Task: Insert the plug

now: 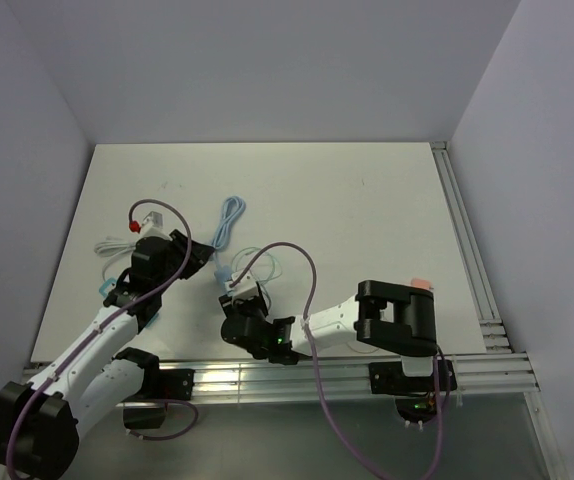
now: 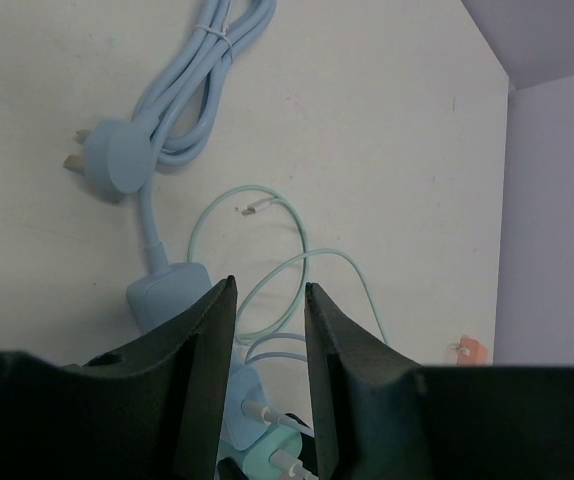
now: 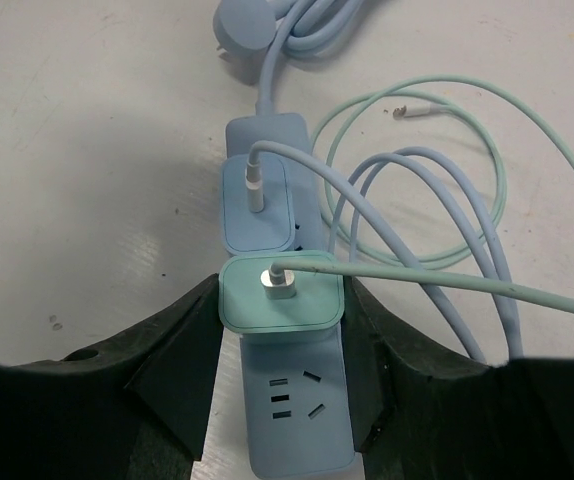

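A light blue power strip (image 3: pixel 297 410) lies on the white table, and its near socket is free. A blue charger (image 3: pixel 255 205) sits plugged into it. A green charger plug (image 3: pixel 312 310) with a green cable sits on the strip just behind the free socket. My right gripper (image 3: pixel 281 292) is shut on the green plug, one finger on each side. In the top view the right gripper (image 1: pixel 239 300) is at the strip's near end. My left gripper (image 2: pixel 267 290) hovers over the strip's far end (image 2: pixel 162 295), jaws narrowly apart and holding nothing.
The strip's own plug (image 2: pixel 117 160) and coiled blue cord (image 1: pixel 230 215) lie further back. Green and lilac cables (image 3: pixel 437 200) loop to the right of the strip. A white item with a red tip (image 1: pixel 142 218) at the left is my left wrist camera with its cable plug. An orange tag (image 1: pixel 419 283) lies at the right.
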